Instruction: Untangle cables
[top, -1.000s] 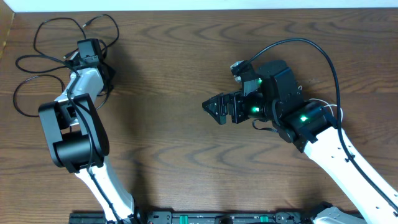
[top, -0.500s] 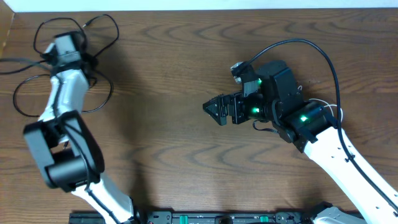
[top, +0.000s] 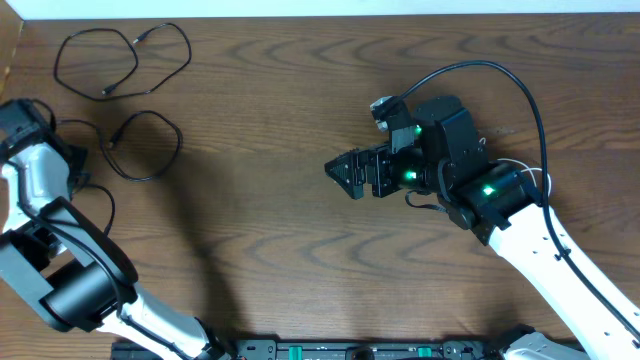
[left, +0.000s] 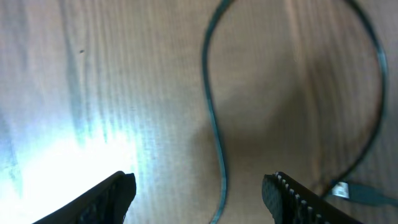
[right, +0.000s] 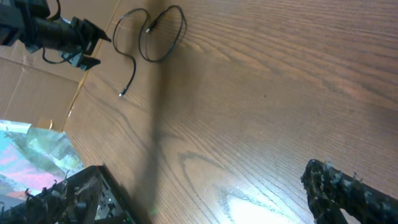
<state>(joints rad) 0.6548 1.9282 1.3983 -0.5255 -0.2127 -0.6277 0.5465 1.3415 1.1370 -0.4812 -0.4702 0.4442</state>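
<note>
Still above a cable loop, the left claw (left: 199, 193) has gone out to the left edge of the desk (top: 300, 280).
Its jaws stand apart and grip nothing. A black cable (left: 214, 140) lies loose on the wood just beneath and beside the left claw. A second black cable (top: 105, 95) loops a little farther from it, toward the far edge. Well apart from the left claw, the right claw (top: 338, 175) gapes wide and empty.

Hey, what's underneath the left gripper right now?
Wooden table and a thin dark cable lying below the open left gripper, not gripped. Where the cable continues beyond the picture's edge is unseen.
</note>
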